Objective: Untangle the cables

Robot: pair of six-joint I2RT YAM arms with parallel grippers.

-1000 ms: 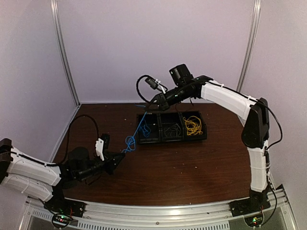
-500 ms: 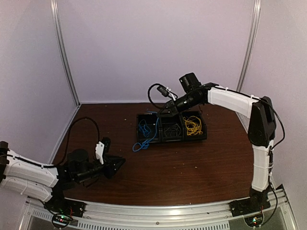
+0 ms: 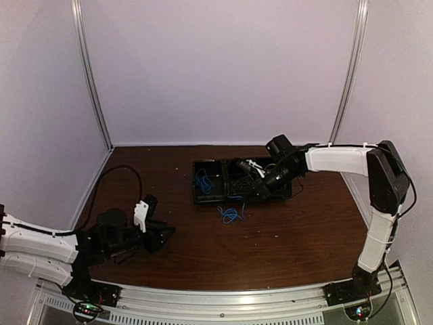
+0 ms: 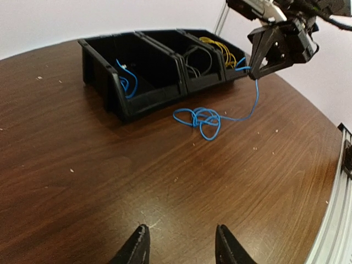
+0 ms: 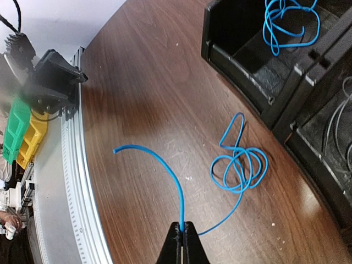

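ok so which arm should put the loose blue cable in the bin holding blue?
Right. The right gripper is shut on the blue cable, whose coil lies on the table just in front of the bins. The left gripper is open, empty and well away near the table's front-left.

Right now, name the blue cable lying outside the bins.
The coiled blue cable on the table, pinched by the right gripper; the other blue cable sits in the left bin.
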